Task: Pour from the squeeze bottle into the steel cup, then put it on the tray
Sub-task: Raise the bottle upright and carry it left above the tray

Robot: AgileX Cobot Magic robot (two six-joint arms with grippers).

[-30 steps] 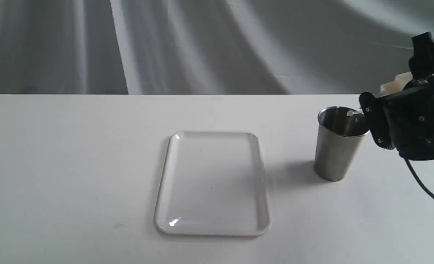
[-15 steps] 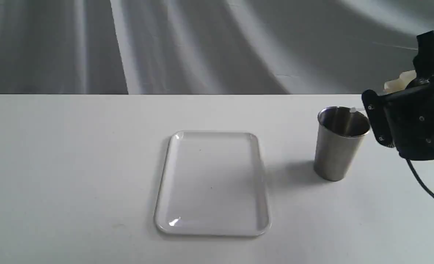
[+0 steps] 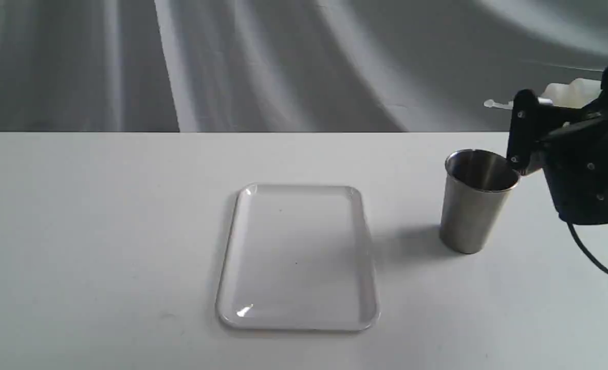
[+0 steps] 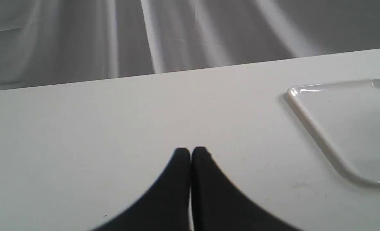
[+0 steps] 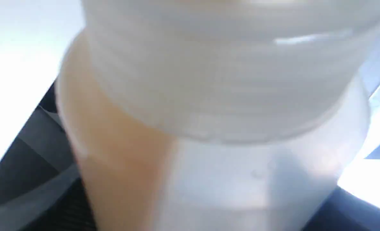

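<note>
The steel cup stands upright on the table, right of the white tray. My right gripper is shut on the squeeze bottle, which it holds lying about level above and right of the cup. The nozzle points left, well above the cup's rim. In the right wrist view the bottle fills the picture, blurred, with orange liquid along one side, and a dark finger shows beside it. My left gripper hangs shut and empty over bare table, with the tray's rim off to one side.
The white table runs back to a straight far edge in front of a grey draped cloth. A black cable hangs from the right arm down to the table, right of the cup.
The right gripper has tipped the bottle back. The nozzle has risen from the cup's rim to well above it. Cup, tray and left gripper have not moved.
</note>
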